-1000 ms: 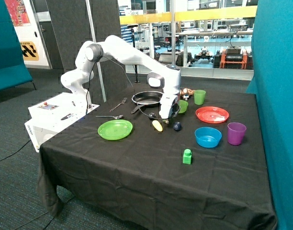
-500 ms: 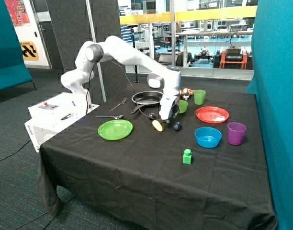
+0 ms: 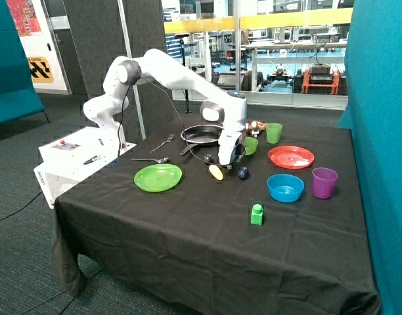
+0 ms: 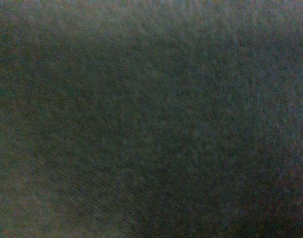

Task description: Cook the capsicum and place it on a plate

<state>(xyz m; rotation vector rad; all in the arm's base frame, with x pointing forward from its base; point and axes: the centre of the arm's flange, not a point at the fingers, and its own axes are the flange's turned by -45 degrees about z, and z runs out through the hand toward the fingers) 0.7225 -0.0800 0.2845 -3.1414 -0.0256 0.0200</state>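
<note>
My gripper (image 3: 225, 160) is low over the black tablecloth, just in front of the black frying pan (image 3: 202, 134) and next to the yellow oblong piece (image 3: 216, 172). No dark green capsicum shows in either view; it may be hidden behind the gripper. The flat bright green plate (image 3: 158, 177) lies bare, apart from the gripper, towards the robot's base. The wrist view shows only dark cloth (image 4: 151, 119) up close.
Two dark blue balls (image 3: 243, 172) (image 3: 209, 158) lie beside the gripper. Behind it stand a green bowl (image 3: 251, 146) and a green cup (image 3: 274, 132). A red plate (image 3: 291, 157), blue bowl (image 3: 285, 188), purple cup (image 3: 324, 182), green block (image 3: 256, 214), fork (image 3: 163, 142) and spoon (image 3: 150, 159) also sit on the table.
The gripper has barely moved, staying low near the yellow piece. Nothing on the table has visibly moved.
</note>
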